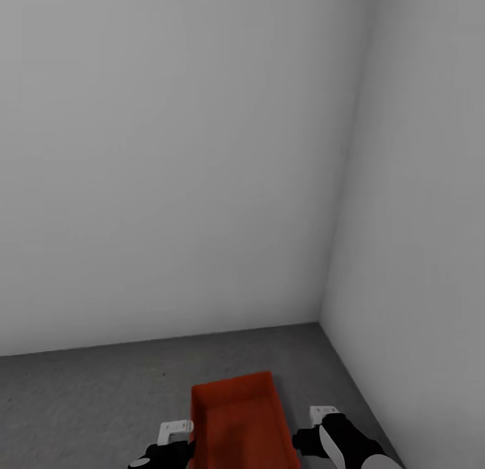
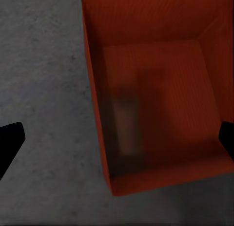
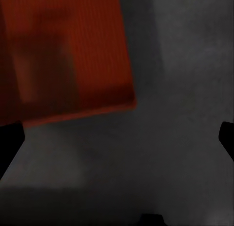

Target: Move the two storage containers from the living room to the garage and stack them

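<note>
Orange bin (image 1: 239,422): near end cut off by head view's lower edge. Left gripper (image 1: 176,434) and right gripper (image 1: 322,418): arms cropped, jaw state unclear. Smudged patch inside bin in left wrist view, blurred, unidentifiable.

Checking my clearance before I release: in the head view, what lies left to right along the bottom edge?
Left gripper → orange-red container on the concrete floor → right gripper → pale side wall.
</note>
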Tool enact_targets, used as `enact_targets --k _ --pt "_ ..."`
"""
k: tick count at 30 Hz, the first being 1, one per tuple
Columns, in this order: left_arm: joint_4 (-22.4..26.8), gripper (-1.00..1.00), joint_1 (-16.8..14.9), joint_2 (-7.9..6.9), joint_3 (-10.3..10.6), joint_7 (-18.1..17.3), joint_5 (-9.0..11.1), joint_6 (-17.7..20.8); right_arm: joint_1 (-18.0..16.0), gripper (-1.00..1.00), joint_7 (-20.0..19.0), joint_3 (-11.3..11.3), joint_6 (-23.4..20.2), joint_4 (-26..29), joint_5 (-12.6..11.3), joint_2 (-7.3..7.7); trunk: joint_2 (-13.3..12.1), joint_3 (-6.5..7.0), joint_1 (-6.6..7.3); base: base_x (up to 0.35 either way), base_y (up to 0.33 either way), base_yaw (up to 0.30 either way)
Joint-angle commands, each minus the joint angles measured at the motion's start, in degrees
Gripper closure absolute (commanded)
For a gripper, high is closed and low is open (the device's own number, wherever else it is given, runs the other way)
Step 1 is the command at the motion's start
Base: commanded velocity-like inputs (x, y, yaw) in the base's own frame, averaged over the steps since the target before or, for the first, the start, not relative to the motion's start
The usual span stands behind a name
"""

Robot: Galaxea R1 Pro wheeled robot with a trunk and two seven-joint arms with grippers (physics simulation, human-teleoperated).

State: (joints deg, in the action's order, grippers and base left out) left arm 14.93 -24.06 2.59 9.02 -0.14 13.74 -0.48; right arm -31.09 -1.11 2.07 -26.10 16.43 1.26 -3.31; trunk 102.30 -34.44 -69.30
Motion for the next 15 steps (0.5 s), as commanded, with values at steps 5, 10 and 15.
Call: enact_targets --k 5,10,15 --pt "0.01 -1.0 -0.02 0.0 0.44 -0.03 0.56 -0.05 -0.02 -1.0 -0.12 0.21 -0.32 0.1 0.15 -0.03 0.03 -0.06 0.03 -0.215 0.207 -0.248" --pt "0.01 -1.0 -0.02 0.01 0.5 -0.03 0.53 -0.07 -0.02 -1.0 -0.12 0.21 -0.32 0.1 0.15 -0.03 0.03 -0.06 0.03 -0.211 0.207 -0.249" --pt "0.01 -1.0 -0.02 0.01 0.52 -0.03 0.51 -0.11 -0.02 -1.0 -0.12 0.21 -0.3 0.1 0.15 -0.03 0.03 -0.06 0.03 -0.202 0.207 -0.249"
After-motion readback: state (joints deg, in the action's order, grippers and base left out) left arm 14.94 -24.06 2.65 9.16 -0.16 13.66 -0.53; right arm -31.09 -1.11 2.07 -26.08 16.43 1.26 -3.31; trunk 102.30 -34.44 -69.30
